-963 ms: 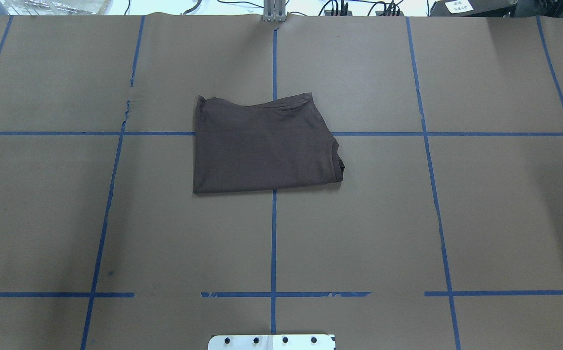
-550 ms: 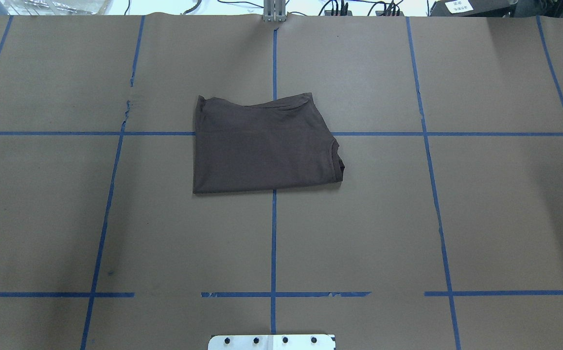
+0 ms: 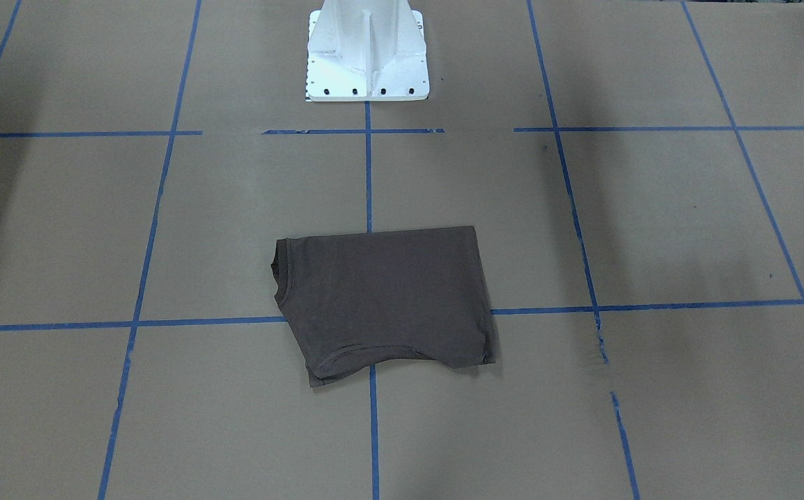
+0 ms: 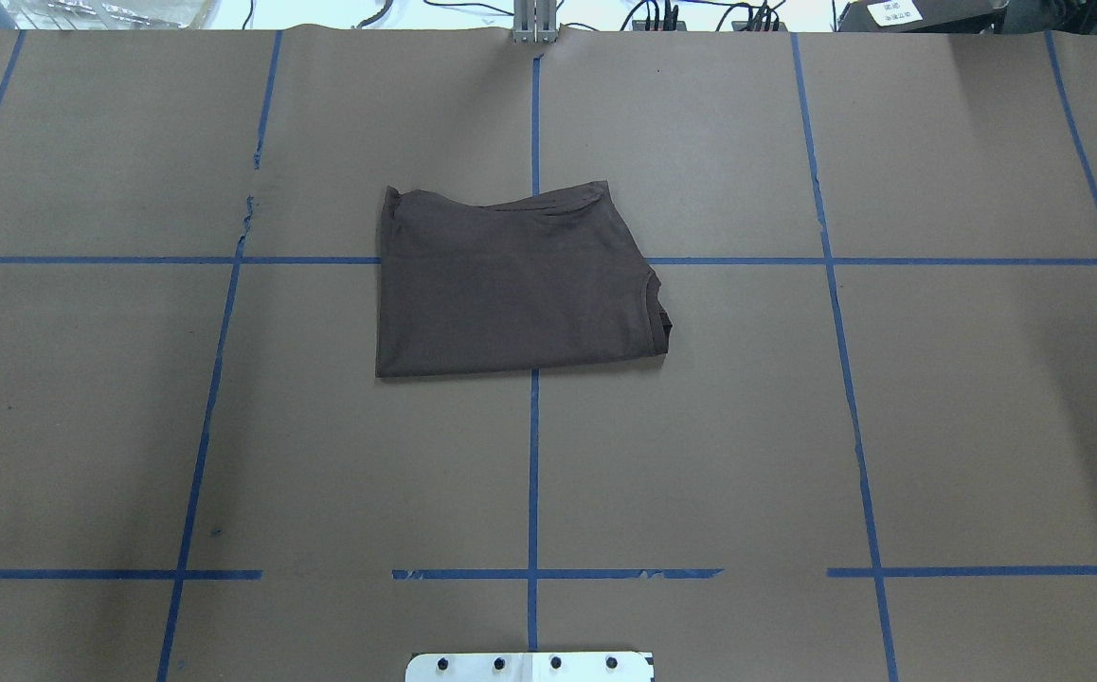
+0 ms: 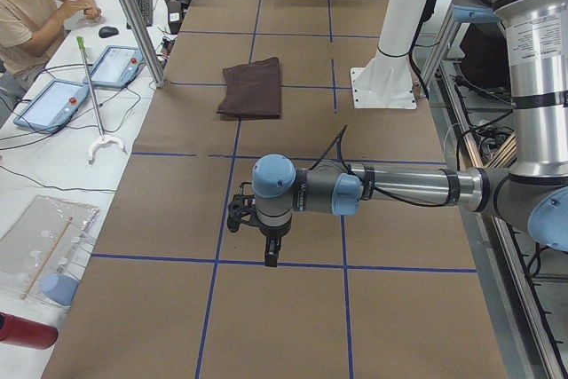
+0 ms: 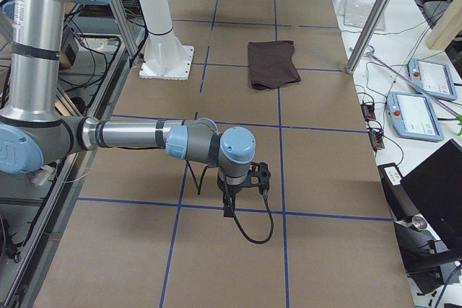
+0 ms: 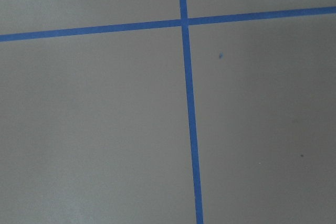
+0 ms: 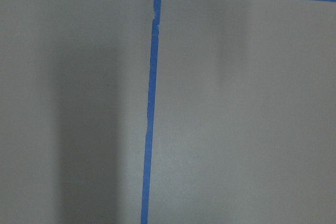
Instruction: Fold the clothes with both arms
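T-shirt (image 4: 511, 289) lies folded small at the centre of the table (image 4: 795, 426), so we judge folding done. Left gripper (image 5: 270, 255) and right gripper (image 6: 229, 207) hang well apart from it, out of the way (open or closed, we cannot tell).

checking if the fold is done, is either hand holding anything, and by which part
Nothing is held. The folded dark brown T-shirt lies free on the table; the left hand and right hand hang over the table, away from the shirt.
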